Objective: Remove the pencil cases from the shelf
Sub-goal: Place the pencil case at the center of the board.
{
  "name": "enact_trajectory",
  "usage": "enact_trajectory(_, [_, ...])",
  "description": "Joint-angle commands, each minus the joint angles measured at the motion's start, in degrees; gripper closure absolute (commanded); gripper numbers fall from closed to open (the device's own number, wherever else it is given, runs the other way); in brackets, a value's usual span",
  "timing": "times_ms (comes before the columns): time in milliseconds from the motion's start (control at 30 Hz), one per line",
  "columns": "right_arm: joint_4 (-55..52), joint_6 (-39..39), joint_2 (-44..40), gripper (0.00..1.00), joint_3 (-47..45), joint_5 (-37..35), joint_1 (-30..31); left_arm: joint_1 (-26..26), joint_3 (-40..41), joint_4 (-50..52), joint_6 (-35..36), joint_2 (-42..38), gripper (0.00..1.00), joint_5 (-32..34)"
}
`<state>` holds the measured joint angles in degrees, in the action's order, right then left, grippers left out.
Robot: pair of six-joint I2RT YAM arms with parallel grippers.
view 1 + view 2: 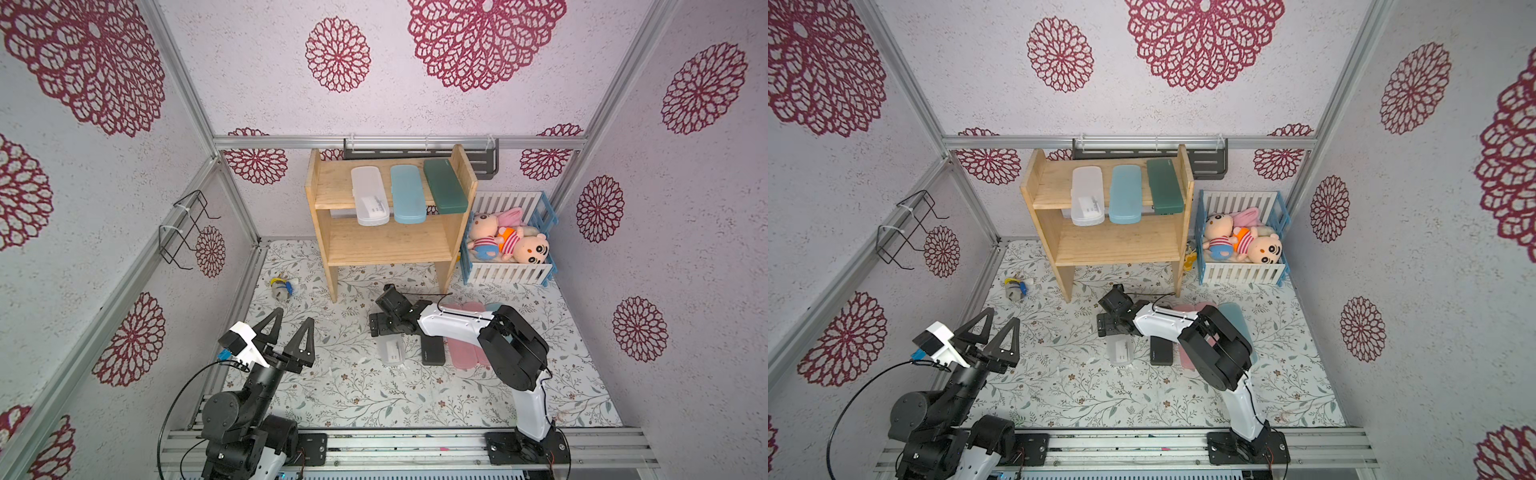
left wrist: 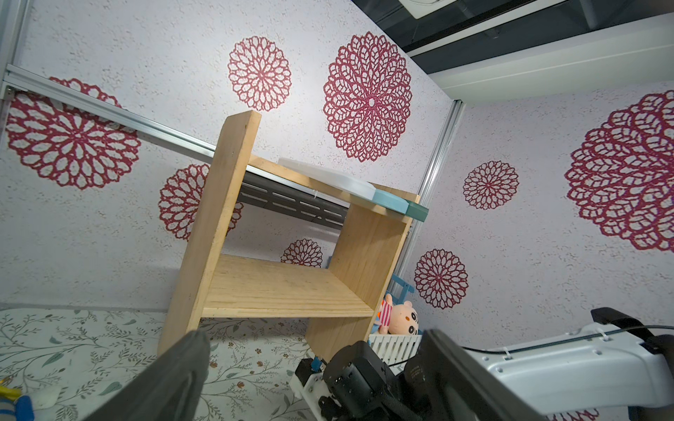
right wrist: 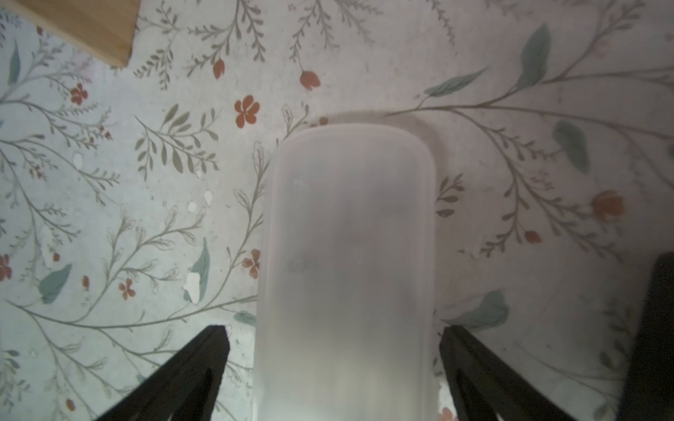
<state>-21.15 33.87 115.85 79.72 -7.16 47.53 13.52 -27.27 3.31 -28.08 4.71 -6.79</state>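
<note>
Locate the right fingers low over the bench, in front of the shelf — spread wide, straddling one end of a frosted white case with a gap on each side, gripping nothing. Count that case as off the shelf, with a black case, two pink cases and a light blue case, the last mostly hidden under the right arm. Find the left fingers raised over the bench's front-left area, likewise released and empty, aimed toward the shelf.

Find the outstanding work on the top tier: a second frosted white case, a second light blue case and a dark green case, side by side, long axes running back to front, near ends overhanging the tier's front edge. Judge the right fingers nearer — almost straight in front of the three, though pointed down and much lower. Take each overhanging end from the front. Mind the right side panel just beside the dark green case, the slatted crate beside the shelf's right leg, and the cases lying below.
</note>
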Motion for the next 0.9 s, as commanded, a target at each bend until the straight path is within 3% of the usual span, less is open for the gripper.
enact_trajectory(0, [-0.42,-1.16,-1.35,0.01,1.25,-2.99,-0.33,0.19,-0.16,0.02,0.56,-0.40,0.05,-0.41])
enact_trajectory(200, [3.12,-3.32,-5.08,0.01,1.81,-2.95,3.10,0.15,-0.99,1.54,0.71,-0.58,0.05,1.37])
enact_trajectory(400, [9.90,-2.19,-2.11,0.01,5.40,8.89,7.02,0.19,-1.30,3.62,0.32,-1.19,0.04,4.39])
enact_trajectory(500, [10.74,-1.26,1.04,0.01,7.71,11.20,7.70,0.19,-1.80,4.33,0.45,-1.21,0.03,4.11])
enact_trajectory(867, [13.55,1.98,6.39,0.01,6.07,11.00,5.89,0.15,-3.23,7.21,1.98,-0.94,0.02,5.18])
